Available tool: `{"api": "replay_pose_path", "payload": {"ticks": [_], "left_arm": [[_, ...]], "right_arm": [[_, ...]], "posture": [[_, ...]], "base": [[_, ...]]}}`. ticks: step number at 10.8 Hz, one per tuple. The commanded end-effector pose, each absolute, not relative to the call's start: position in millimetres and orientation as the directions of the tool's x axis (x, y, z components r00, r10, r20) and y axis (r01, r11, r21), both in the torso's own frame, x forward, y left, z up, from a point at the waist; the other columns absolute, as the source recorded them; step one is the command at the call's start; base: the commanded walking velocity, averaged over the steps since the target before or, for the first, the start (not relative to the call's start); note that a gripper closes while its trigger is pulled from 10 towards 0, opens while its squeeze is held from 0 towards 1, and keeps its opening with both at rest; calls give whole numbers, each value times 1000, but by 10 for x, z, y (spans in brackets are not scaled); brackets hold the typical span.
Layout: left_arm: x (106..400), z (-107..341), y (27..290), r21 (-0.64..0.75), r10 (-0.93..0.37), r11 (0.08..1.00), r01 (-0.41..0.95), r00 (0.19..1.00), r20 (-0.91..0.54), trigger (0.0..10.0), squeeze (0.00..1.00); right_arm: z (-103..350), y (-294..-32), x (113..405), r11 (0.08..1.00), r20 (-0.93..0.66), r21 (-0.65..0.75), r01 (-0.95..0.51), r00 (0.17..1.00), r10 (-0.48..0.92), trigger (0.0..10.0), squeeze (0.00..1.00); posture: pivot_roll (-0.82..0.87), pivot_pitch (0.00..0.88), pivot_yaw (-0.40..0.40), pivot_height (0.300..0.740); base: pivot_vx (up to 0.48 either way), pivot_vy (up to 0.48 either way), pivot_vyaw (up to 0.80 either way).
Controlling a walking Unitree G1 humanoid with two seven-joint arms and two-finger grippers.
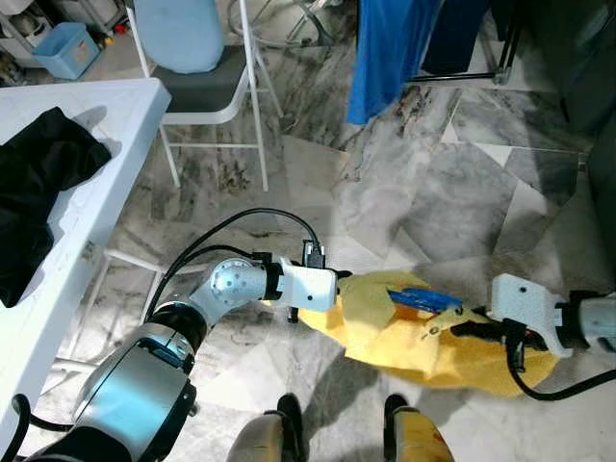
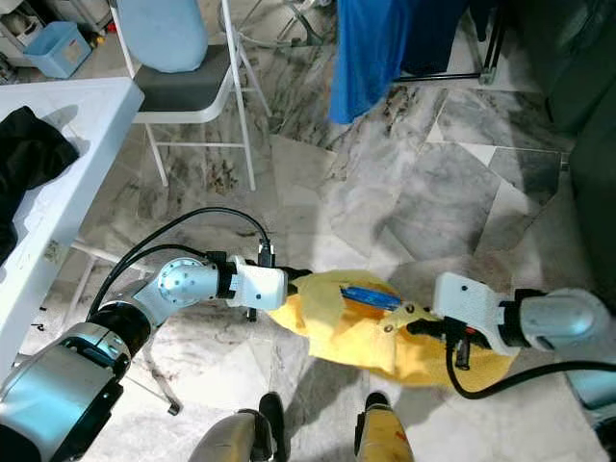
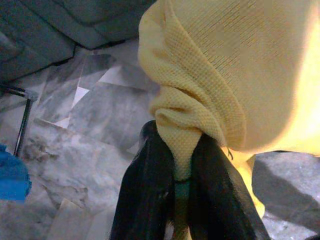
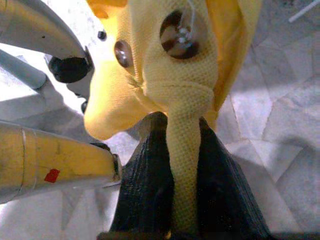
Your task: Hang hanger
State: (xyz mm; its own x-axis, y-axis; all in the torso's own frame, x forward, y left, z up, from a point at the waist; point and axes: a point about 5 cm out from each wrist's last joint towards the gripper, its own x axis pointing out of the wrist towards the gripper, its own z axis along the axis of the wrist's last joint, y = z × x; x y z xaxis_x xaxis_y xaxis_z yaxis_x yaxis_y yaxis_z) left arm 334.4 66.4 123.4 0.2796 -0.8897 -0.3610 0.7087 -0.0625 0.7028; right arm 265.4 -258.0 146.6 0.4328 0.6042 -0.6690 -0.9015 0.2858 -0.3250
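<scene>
Two grippers, left gripper (image 3: 182, 175) and right gripper (image 4: 182, 165), each pinching knit yellow shirt (image 1: 423, 337) with blue hanger (image 1: 428, 299) above veined marble floor (image 1: 433, 192); white folding table (image 1: 115, 125) at left

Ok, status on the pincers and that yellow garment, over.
Left pincer shut on yellow knit garment. Right pincer shut on it too. Garment held between them over marble floor; blue hanger inside.

Open marble floor (image 1: 443, 202) lies ahead of the yellow garment (image 1: 423, 337). To the left, the white counter (image 1: 106, 135) and a folding chair (image 1: 207, 87) block passage. Ahead, hanging blue cloth (image 1: 390, 48) on a rack narrows the way.
</scene>
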Motion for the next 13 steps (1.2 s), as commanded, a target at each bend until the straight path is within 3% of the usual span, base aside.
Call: {"api": "replay_pose_path", "payload": {"ticks": [1, 3, 4, 5, 8, 12, 13], "left_arm": [[3326, 1289, 632, 722, -916, -27, 691, 272, -295, 0, 0], [3317, 1273, 614, 725, -918, -5, 689, 283, -276, 0, 0], [3306, 1252, 616, 709, -920, -2, 706, 275, -277, 941, 0], [3309, 1248, 629, 717, -919, 22, 697, 296, -260, 10000, 1000], [3355, 1310, 674, 722, -909, 199, 663, 400, -118, 10000, 1000], [3312, 1176, 817, 710, -877, 277, 647, 472, -89, 10000, 1000], [3333, 1115, 900, 681, -842, 332, 653, 531, -98, 10000, 1000]], "right_arm": [[1335, -2529, 2621, 284, -677, -296, -912, 410, 612, 0, 0], [1269, -2520, 2633, 320, -646, -325, -890, 456, 613, 0, 0], [1257, -2524, 2629, 323, -644, -326, -889, 459, 612, 0, 0], [1247, -2540, 2629, 326, -645, -330, -886, 464, 607, 0, 0], [1150, -2507, 2656, 382, -608, -355, -853, 521, 599, 0, 0], [814, -2497, 2708, 633, -546, -351, -690, 700, 461, 0, 0], [745, -2478, 2705, 709, -514, -322, -628, 745, 426, 0, 0]], "posture": [[-232, 286, 198, 740], [-232, 284, 195, 740], [-233, 284, 197, 740], [-236, 287, 199, 740], [-243, 288, 193, 740], [-246, 280, 175, 740], [-249, 278, 172, 740]], "base": [[0, 0, 0], [0, 0, 0], [0, 0, 0], [0, 0, 0], [0, 0, 0], [0, 0, 0], [0, 0, 0]]}}
